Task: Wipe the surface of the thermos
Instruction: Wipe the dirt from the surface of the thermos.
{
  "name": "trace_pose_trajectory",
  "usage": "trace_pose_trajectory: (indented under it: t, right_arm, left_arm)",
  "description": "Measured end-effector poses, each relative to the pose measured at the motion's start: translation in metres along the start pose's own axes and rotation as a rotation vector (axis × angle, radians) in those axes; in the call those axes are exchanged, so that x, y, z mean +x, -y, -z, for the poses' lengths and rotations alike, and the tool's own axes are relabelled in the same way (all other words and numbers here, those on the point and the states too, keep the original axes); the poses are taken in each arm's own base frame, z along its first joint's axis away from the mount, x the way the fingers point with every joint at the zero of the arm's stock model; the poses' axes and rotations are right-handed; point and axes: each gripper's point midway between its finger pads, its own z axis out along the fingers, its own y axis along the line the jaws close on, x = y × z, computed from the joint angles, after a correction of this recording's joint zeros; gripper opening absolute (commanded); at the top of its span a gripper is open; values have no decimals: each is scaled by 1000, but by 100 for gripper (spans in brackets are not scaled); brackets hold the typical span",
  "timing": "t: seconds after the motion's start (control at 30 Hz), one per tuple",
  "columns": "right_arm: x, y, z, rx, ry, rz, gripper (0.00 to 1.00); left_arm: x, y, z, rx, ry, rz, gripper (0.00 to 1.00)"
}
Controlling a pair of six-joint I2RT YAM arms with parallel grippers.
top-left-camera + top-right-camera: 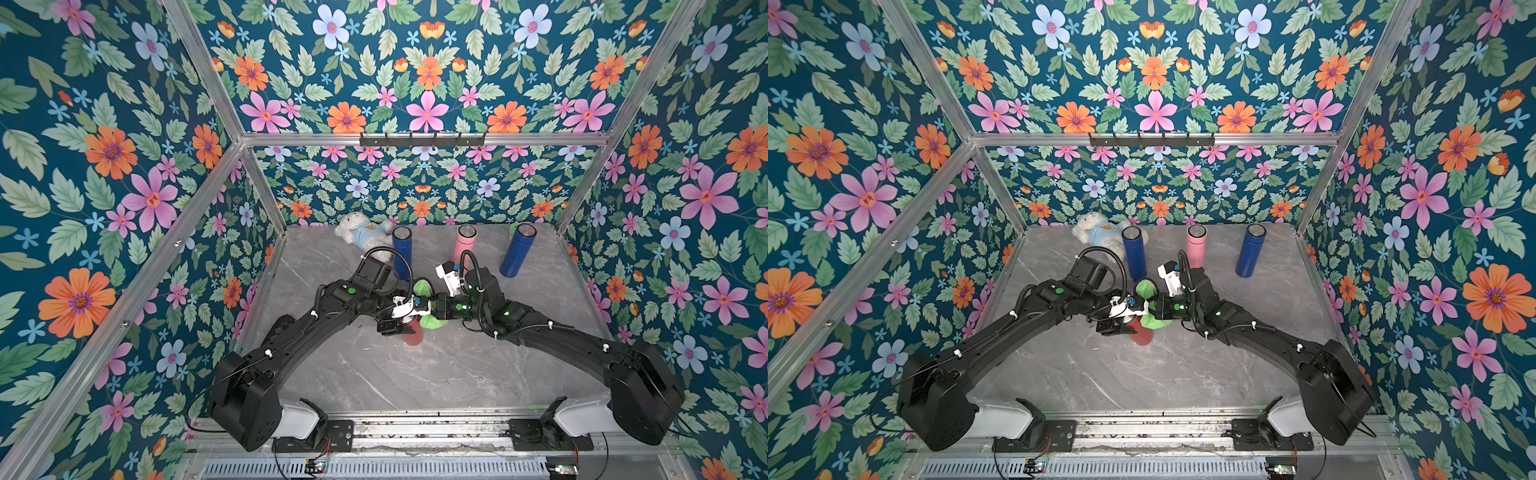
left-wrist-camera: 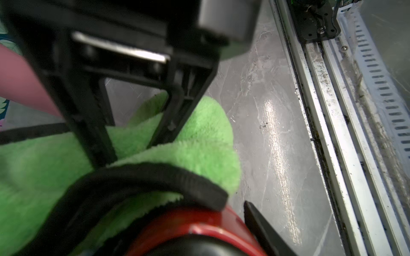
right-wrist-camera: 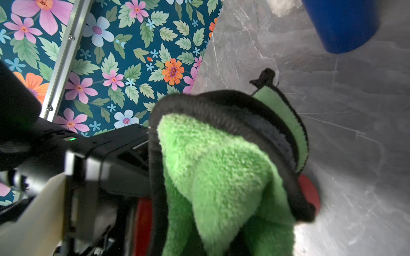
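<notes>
Red thermos (image 1: 413, 337) stands near the middle of the grey marbled worktop (image 1: 415, 374) in both top views. Both arms bend inward with elbows out. The left gripper (image 1: 400, 328) is clamped on its smooth round body, and the right gripper (image 1: 428, 311) pinches one fluffy green cloth (image 1: 433, 322). Behind stand two blue thermoses (image 1: 402, 253) and one pink thermos (image 1: 464, 247). In the left wrist view, the cloth has black trim and touches the red thermos. In the right wrist view, the cloth drapes over the red body.
</notes>
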Motion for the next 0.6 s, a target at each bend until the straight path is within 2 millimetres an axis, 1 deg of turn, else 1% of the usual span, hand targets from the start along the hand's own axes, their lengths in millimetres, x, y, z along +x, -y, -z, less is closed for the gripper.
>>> trace_pose_trajectory:
  t: [0.1, 0.17, 0.23, 0.3, 0.37, 0.43, 0.5, 0.57, 0.6]
  right_arm:
    - [5, 16, -12, -18, 24, -18, 0]
    - [15, 37, -22, 7, 24, -48, 0]
    - [33, 68, -31, 72, -2, -103, 0]
    - [47, 87, -37, 102, -25, -136, 0]
    - [58, 100, -42, 124, -47, -157, 0]
    - [63, 105, -44, 129, -57, -169, 0]
    - [62, 102, -43, 117, -57, -172, 0]
    - [58, 91, -37, 91, -59, -169, 0]
    - [51, 79, -32, 63, -51, -161, 0]
  left_arm:
    - [4, -1, -2, 3, -17, 7, 0]
    - [2, -1, -4, 11, -6, -11, 0]
    - [-4, 2, -6, 35, 30, -21, 0]
    - [-7, 3, -8, 48, 46, -26, 0]
    - [-8, 4, -8, 55, 53, -25, 0]
    - [-9, 5, -7, 60, 54, -27, 0]
    - [-9, 7, -6, 62, 52, -34, 0]
    - [-8, 10, -3, 62, 50, -42, 0]
    - [-8, 11, -2, 62, 49, -43, 0]
